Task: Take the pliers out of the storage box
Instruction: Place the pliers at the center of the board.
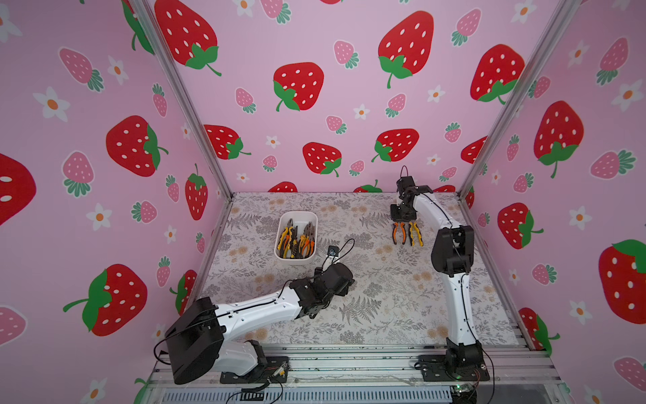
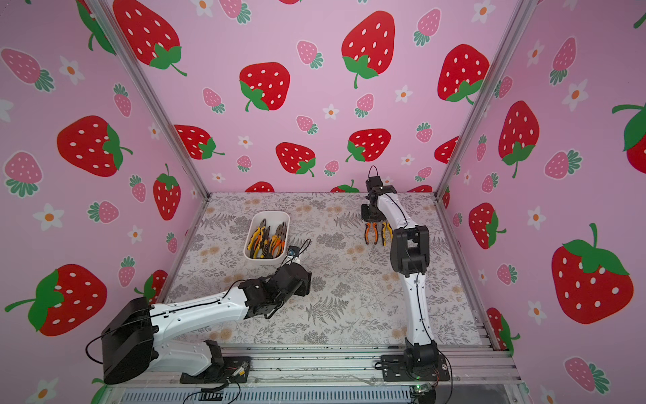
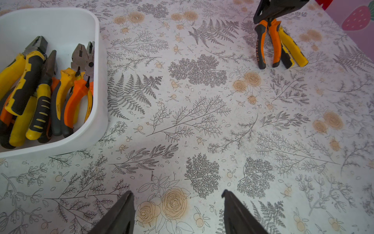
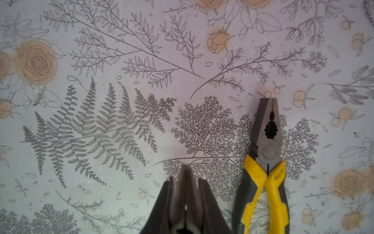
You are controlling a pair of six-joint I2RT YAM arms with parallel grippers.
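The storage box sits ahead and to the left of the left pincer, its rounded near corner close by but apart. The pliers are heaped inside, heads pointing away from it. That pincer hangs over the mat, spread wide and empty. To its right the mat lies bare, broad free room up to the right pincer. This one is clamped tight on the metal head of an orange-handled pair, handles trailing back toward the arm's base; whether they touch the mat cannot be told. Just right of it a yellow-handled pair lies flat. The mat's far and right edges are near this pincer.
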